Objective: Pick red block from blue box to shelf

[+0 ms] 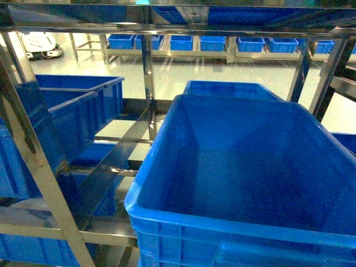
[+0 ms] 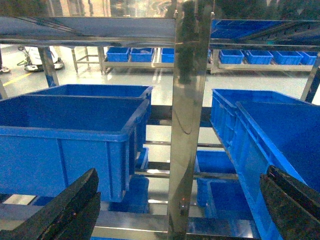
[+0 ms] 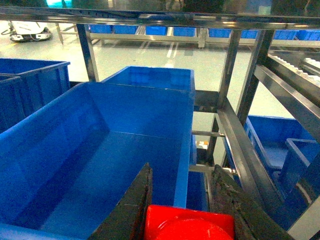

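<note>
In the right wrist view the glossy red block [image 3: 189,223] sits low between two dark fingers, and my right gripper [image 3: 183,167] is shut on it. It hangs above the right rim of a large dark blue crate [image 3: 100,160] that stands on the stainless-steel shelf [image 3: 240,145]. My left gripper [image 2: 181,172] is open with nothing between its fingers, facing a shiny shelf upright [image 2: 189,100]. Neither gripper shows in the head view, which looks into the shelf [image 1: 147,72] and the same crate [image 1: 245,167]. The blue box is in view.
More dark blue crates stand on the shelf at the left [image 1: 72,111] [image 2: 70,130] and behind the big one [image 1: 231,89]. A slanted steel brace [image 1: 33,150] crosses the left side. Across the floor is a row of small blue bins [image 1: 211,43] and a white machine [image 1: 39,44].
</note>
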Controlling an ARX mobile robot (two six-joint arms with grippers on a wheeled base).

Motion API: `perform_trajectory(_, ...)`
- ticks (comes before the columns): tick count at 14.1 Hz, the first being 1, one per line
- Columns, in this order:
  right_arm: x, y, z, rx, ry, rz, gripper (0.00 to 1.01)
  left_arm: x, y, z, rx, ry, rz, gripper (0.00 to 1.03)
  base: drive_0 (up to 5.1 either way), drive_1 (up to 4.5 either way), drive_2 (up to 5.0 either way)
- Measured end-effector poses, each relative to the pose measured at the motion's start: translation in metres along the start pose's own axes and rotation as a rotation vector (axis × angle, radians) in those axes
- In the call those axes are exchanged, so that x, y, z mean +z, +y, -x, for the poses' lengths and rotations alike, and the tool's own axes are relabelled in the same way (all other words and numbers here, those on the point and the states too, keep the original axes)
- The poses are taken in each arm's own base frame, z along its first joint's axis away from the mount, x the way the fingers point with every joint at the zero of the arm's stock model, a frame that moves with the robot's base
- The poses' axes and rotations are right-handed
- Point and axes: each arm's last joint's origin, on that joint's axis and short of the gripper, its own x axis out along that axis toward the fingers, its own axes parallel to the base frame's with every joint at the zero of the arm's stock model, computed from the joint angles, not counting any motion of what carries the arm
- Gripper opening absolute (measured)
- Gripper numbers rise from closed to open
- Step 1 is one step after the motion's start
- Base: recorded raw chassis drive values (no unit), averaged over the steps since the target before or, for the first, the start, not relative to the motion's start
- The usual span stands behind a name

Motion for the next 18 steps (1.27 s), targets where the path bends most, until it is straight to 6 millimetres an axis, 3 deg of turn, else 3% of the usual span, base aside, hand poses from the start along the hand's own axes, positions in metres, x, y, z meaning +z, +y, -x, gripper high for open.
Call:
perform_trajectory(7,0.000,0.000,0.000,0.000,0.000,0.000,0.28,0.000,0.000,0.000,0.000,0.000,0.000,0.98,0.0,0.00,0.0)
perform_trajectory(9,-0.008,0.005,-0.005,0.021,0.025,-0.011,0.28,0.000,0.000,0.000,0.000,0.000,0.000,0.98,0.0,0.00,0.0)
perform_trajectory(11,-0.029,0.020,-0.025,0.109,0.130,-0.050,0.28,0.000,0.000,0.000,0.000,0.000,0.000,0.98,0.0,0.00,0.0)
perform_trajectory(14,-0.015,0.046,-0.065,0.172,0.050,-0.040,0.28,0.000,0.000,0.000,0.000,0.000,0.000,0.98,0.0,0.00,0.0)
perform_trajectory(15,-0.022,0.054,-0.087,0.180,0.111,-0.013,0.28,0.000,0.000,0.000,0.000,0.001,0.000,0.98,0.0,0.00,0.0)
perform_trajectory(18,-0.037,0.058,-0.103,0.183,0.164,-0.008,0.28,0.000,0.000,0.000,0.000,0.001,0.000,0.98,0.0,0.00,0.0)
